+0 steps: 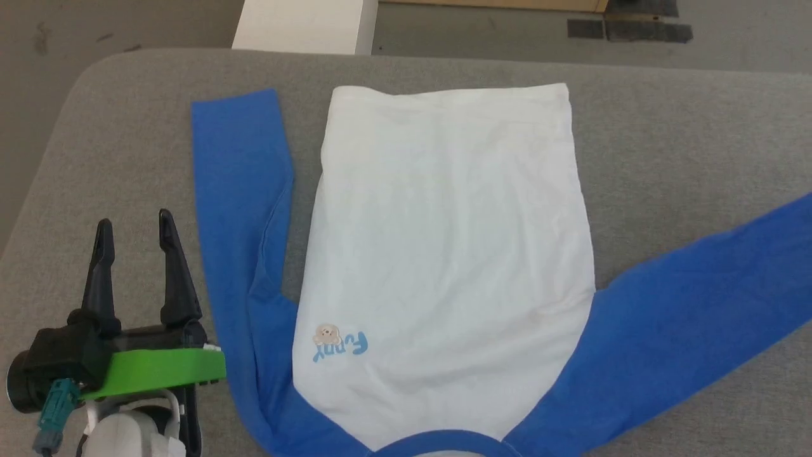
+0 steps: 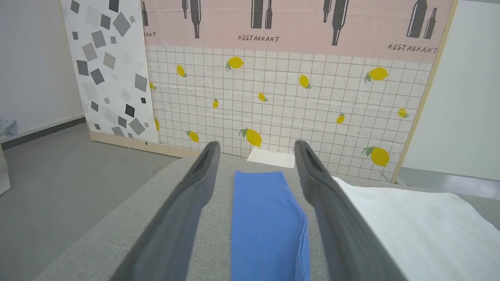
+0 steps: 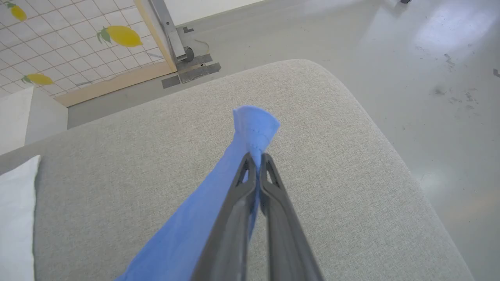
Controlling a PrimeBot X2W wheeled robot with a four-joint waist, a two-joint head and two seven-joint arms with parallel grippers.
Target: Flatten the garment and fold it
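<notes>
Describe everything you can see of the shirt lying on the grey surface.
The shirt is soft, knit-looking fabric: white body, bright blue sleeves, shoulders and neckband, with a small blue "Funny" print and a tiny cartoon. It lies fairly flat on the grey padded surface, neck toward the robot, hem away. The left sleeve lies alongside the body; the right sleeve stretches outward, its cuff pinched in the shut right gripper.

Bright, even overhead light, hardly any shadows. Glare pools on the floor point(image 3: 445, 27) at the right wrist view's upper right. The 2 wrist views bend at the edges; the left gripper point(image 2: 256, 144) looks soft up close.
</notes>
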